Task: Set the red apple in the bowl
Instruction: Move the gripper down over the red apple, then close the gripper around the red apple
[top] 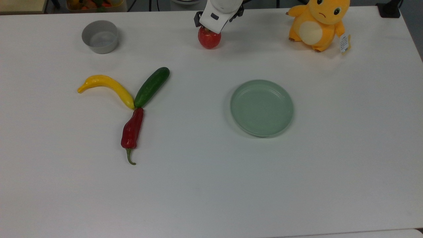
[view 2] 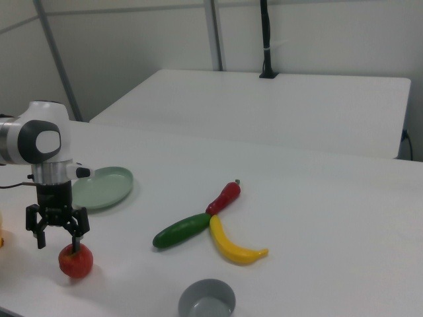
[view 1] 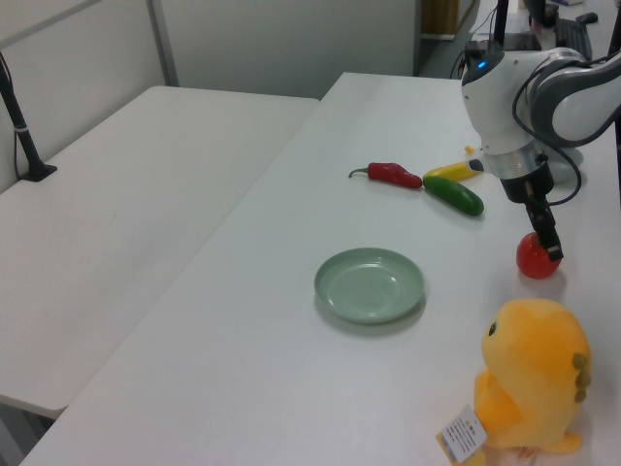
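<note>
The red apple [top: 209, 41] [view 1: 534, 262] [view 2: 75, 262] sits on the white table near the top view's far edge. My gripper [top: 211, 29] [view 1: 547, 245] [view 2: 58, 242] hangs off to its plush-toy side, with only one finger over it, open, fingertips down at the level of the apple's top and not closed on it. The white hand hides the apple's upper part in the top view. The grey bowl [top: 100, 36] [view 2: 207, 299] stands empty well off to the top view's left of the apple.
A yellow banana [top: 106, 88], a green cucumber [top: 152, 86] and a dark-red chili pepper [top: 132, 129] lie together at the top view's left. A pale-green plate [top: 261, 107] sits at centre right. An orange plush toy [top: 318, 23] stands at the far right.
</note>
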Motion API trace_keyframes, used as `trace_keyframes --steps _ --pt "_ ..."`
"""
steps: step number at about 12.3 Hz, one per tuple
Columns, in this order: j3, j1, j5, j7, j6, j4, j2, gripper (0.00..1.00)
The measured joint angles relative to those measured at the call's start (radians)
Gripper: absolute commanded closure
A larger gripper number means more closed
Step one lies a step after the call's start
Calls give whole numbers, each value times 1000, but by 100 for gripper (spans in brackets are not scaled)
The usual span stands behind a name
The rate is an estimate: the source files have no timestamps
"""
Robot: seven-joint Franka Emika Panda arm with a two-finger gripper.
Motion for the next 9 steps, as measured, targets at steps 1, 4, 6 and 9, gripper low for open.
trace_keyframes --steps 1,4,6,9 --pt "0 -1 -11 0 19 -6 0 0" --pt "0 -3 -55 1 49 -24 -1 0" --pt "0 -7 -86 1 59 -38 -2 0" --pt "0 -8 -108 1 122 -72 -3 0"
